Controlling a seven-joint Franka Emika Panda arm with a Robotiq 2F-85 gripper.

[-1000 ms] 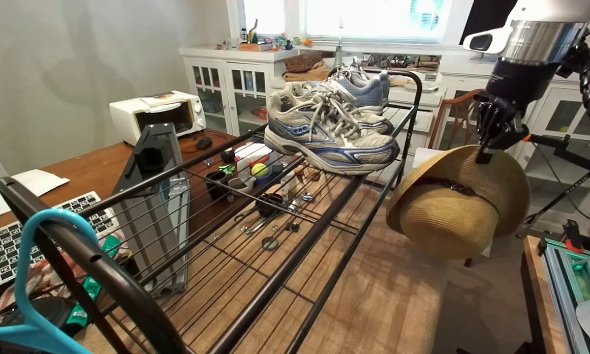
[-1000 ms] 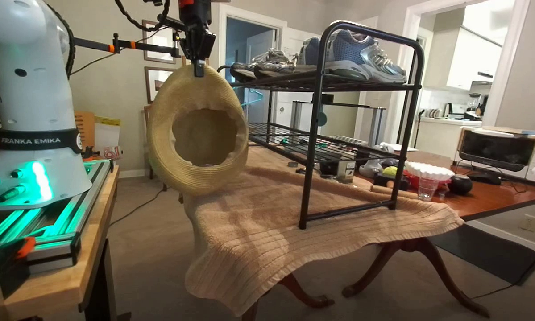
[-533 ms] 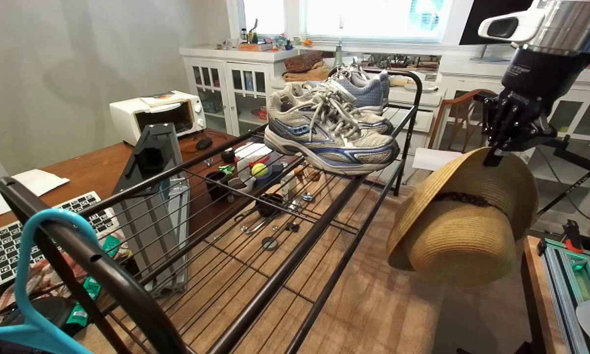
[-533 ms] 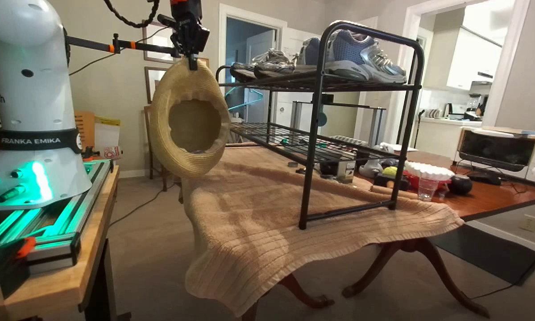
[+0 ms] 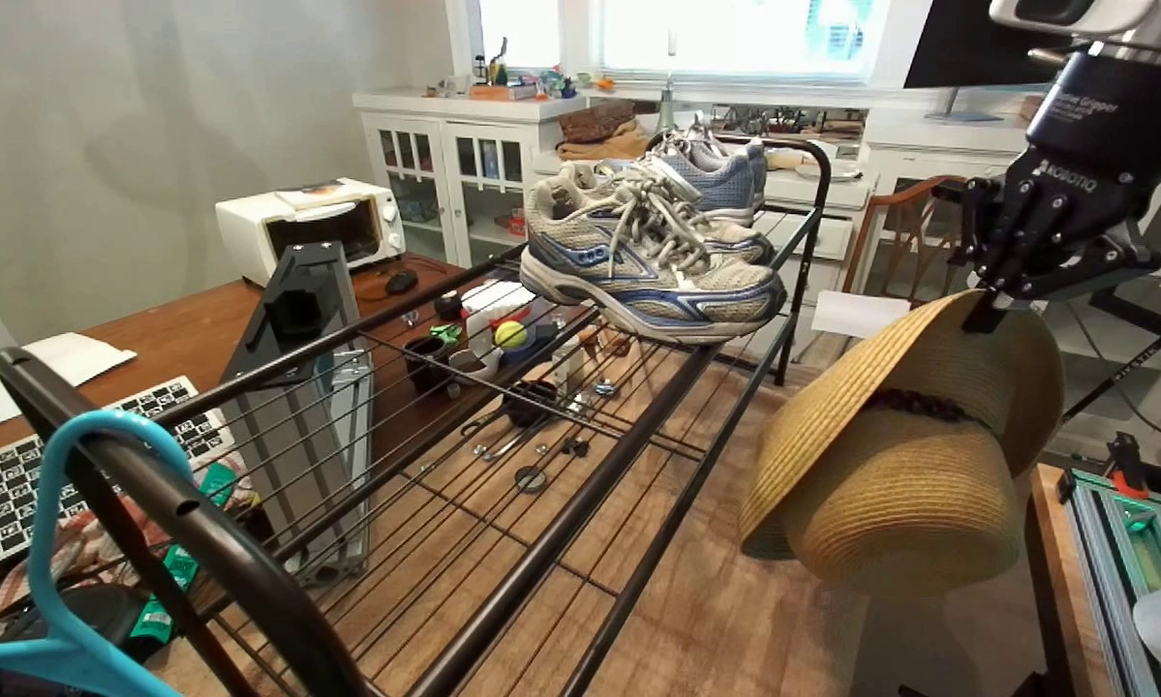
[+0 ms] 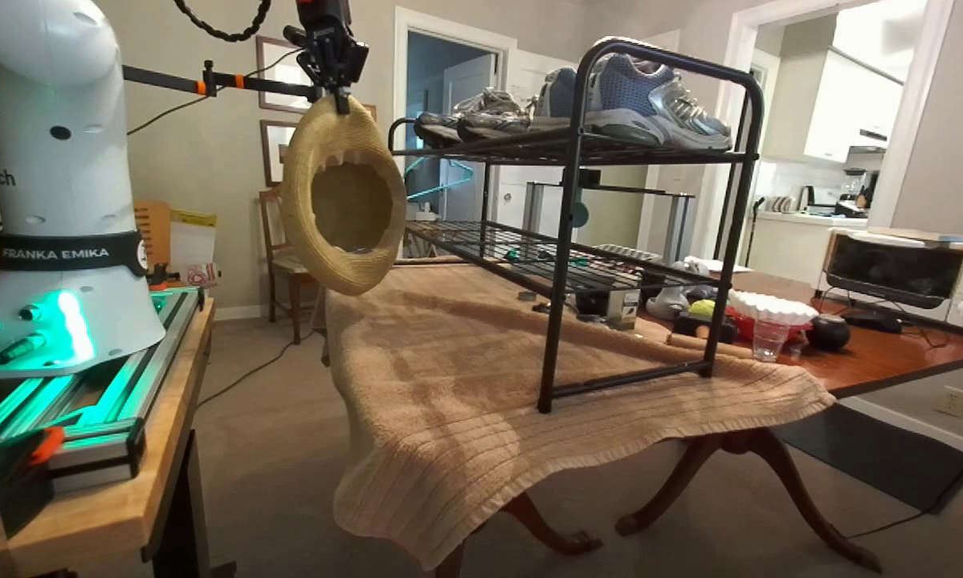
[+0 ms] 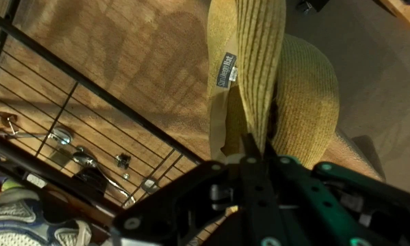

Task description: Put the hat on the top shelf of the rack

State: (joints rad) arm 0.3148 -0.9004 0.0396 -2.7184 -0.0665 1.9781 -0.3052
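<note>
At the far left in an exterior view, a light-blue hanger (image 5: 88,659) hooks over the end tube of the rack (image 5: 236,554), a keyboard (image 5: 18,494) lying beyond it. Next, a white toaster oven (image 5: 241,232) stands on the brown tabletop (image 5: 168,329). The top shelf of the rack (image 5: 590,496) runs through the middle on black wire rods, several sneakers (image 5: 653,290) crowded at its far end. Right of the shelf and apart from it hangs the straw hat (image 5: 914,474), brim on edge, its dark-banded crown toward that camera. The tool (image 5: 982,315) above is clamped on the upper edge of the brim; in the wrist view the brim runs down to the dark fingers (image 7: 252,150), though these blur and the exact contact is hard to make out. Inside the hat a label (image 7: 227,70) reads "San Diego Hat". Furthest right, a wooden bench (image 5: 1069,581) carries metal rails (image 5: 1110,557).
</note>
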